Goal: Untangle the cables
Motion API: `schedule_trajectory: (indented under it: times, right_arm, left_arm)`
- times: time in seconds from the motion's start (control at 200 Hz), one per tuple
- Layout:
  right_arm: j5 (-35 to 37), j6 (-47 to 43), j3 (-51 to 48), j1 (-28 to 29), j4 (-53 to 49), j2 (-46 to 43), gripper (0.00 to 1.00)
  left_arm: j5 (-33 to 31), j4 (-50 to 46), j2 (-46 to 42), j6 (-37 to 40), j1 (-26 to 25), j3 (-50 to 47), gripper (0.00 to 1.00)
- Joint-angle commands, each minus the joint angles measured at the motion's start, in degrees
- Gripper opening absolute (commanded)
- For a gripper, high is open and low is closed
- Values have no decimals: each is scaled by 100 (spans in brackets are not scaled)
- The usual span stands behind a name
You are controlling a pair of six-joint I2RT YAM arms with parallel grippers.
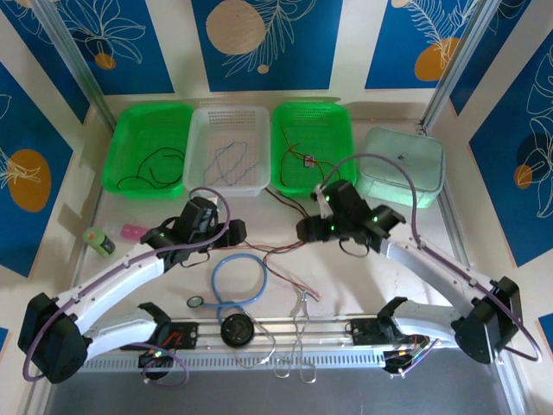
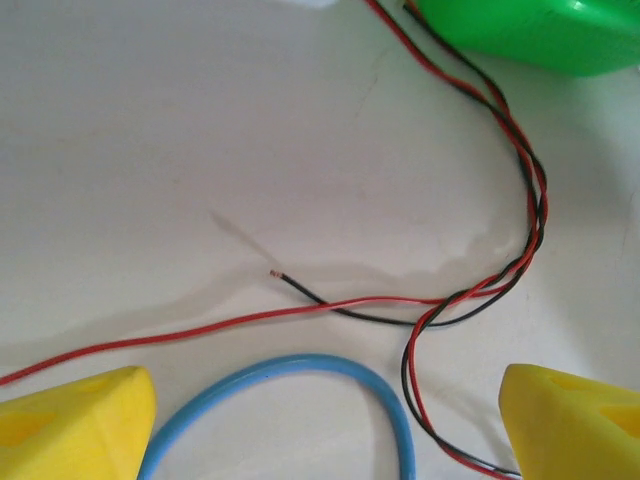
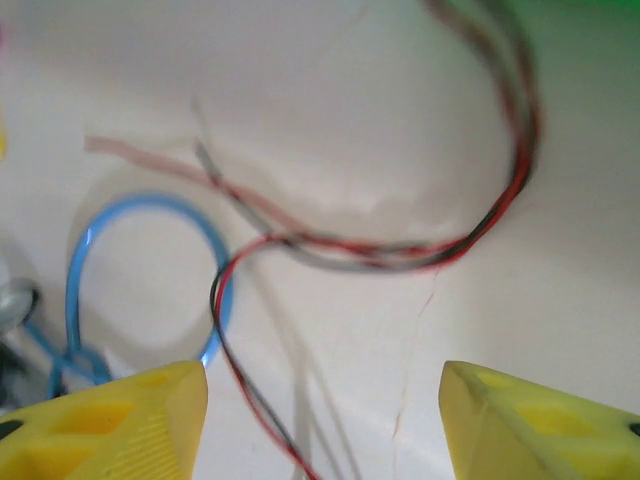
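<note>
Overhead, the cables (image 1: 285, 249) lie on the white table (image 1: 346, 277) between the 2 arms. They are a thin red-and-black twisted run that trails from the right green basket (image 1: 341, 121) toward the near rail. More thin wire lies in the baskets: black in the left green basket (image 1: 130, 130), bluish-grey in the white basket (image 1: 251, 121), red in the right green basket. The left gripper (image 1: 235, 232) and the right gripper (image 1: 304, 230) sit well above the table on either side of that run. A light-blue tube loop (image 1: 238, 257) lies on the table just nearer the arm bases than the left gripper.

From the left wrist, the left gripper (image 2: 325, 400) stands wide, its yellow fingers (image 2: 70, 420) in the 2 bottom corners and clear of everything. The cables (image 2: 532, 200) come down twisted from beside the green basket (image 2: 530, 30), bend left and split. 1 red strand runs off to the left edge, 1 black strand stops at a bared tip, and a pair drops toward the right-hand finger. The tube (image 2: 280, 368) arcs between the fingers.

From the right wrist — a blurred view — the right gripper (image 3: 322, 385) is also spread, holding nothing. The cables (image 3: 400, 250) curve across the table ahead of it, with 1 red-and-black pair running down between the fingers (image 3: 110, 430). The tube loop (image 3: 150, 203) lies to the left.
</note>
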Motion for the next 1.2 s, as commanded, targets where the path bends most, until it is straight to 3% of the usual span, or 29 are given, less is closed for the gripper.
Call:
schedule_trajectory:
  times: [0.0, 0.115, 0.31, 0.645, 0.945, 1.196]
  right_arm:
    - [-110, -700, -541, 707, 627, -203, 63]
    - [181, -1563, -674, 1318, 674, -19, 63]
    - [-545, -2361, -404, 1330, 514, 761, 56]
    - [-233, -2550, 344, 1685, 56, 2269, 52]
    - [-115, -2794, 763, 1838, -245, 3017, 42]
    - [276, -2983, 1036, 1910, -455, 3206, 24]
  left_arm:
    - [183, 322, -278, -370, -28, -296, 89]
    - [-7, 302, -758, -703, -1, -567, 90]
    - [-63, 152, -1429, -1254, 33, -1040, 90]
    - [-21, -1154, -2101, -841, 476, -658, 91]
    - [189, -971, -2146, -1022, 557, -757, 91]
    - [103, -1237, -2174, -814, 551, -578, 92]
